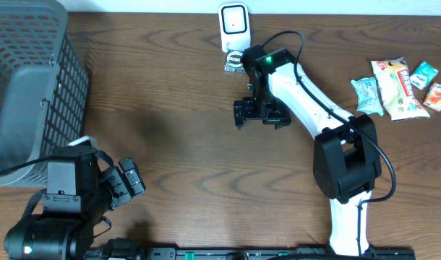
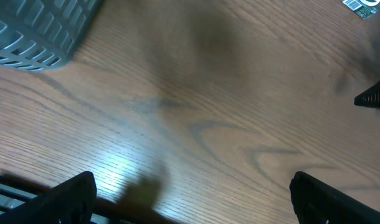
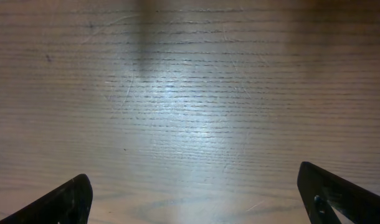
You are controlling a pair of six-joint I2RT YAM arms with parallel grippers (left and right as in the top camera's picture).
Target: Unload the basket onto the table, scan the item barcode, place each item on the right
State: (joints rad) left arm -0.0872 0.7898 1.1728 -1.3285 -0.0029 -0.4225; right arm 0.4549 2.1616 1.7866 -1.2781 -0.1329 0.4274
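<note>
**Snacks lie to the right of the right gripper**

A wooden table carries a grey basket at its far left. The right gripper hovers spread and empty near the white scanner. The left gripper, also spread, is well apart. The snack packets lie further right, the longest seemingly running near-to-far. The right arm is nearer to them.

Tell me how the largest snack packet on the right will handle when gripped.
The largest packet looks like a flat film pouch, so it is probably light and floppy. Its smooth-looking wrapper may slip. It lies against the pale blue packet, so pushing would likely shift both.
</note>
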